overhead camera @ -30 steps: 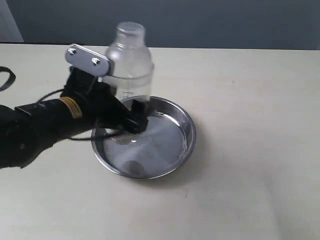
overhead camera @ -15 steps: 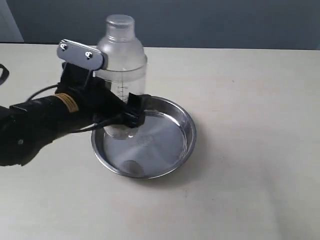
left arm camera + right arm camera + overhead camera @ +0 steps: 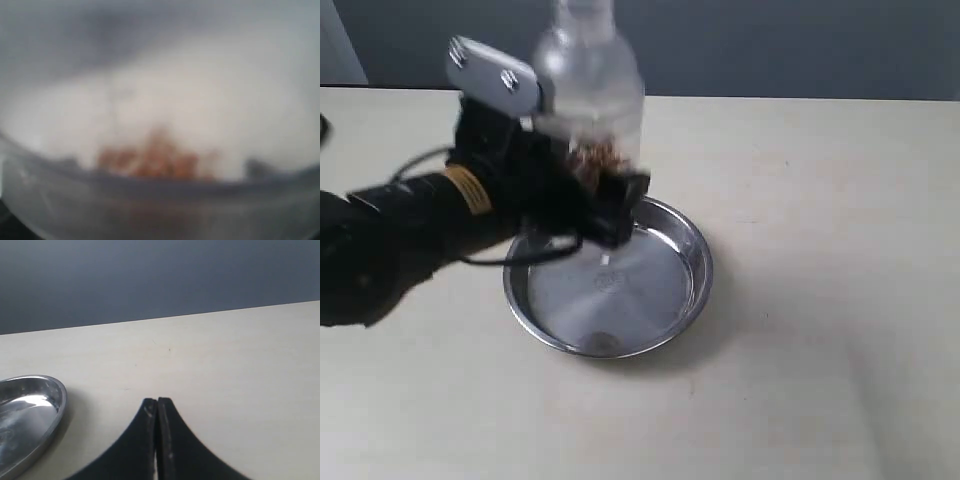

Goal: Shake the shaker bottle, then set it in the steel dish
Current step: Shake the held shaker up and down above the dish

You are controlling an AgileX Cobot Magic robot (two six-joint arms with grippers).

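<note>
The left claw (image 3: 603,195) pinches the bottle (image 3: 590,90) around its lower body. The bottle stands upright in the air over the far left rim of the dish (image 3: 703,268). It looks blurred, its cap is cut off by the upper edge of the exterior view, and its base is hidden behind the claw. Brown specks (image 3: 595,152) sit scattered partway up inside it. In the left wrist view the bottle's clear wall (image 3: 160,95) fills the picture, with the orange-brown specks (image 3: 155,160) in a heap. The dish rests on the desk (image 3: 820,200), and its flat base shows only reflections. The right claw (image 3: 156,415) is pressed together over the desk (image 3: 225,365), well apart from the dish (image 3: 30,410).
</note>
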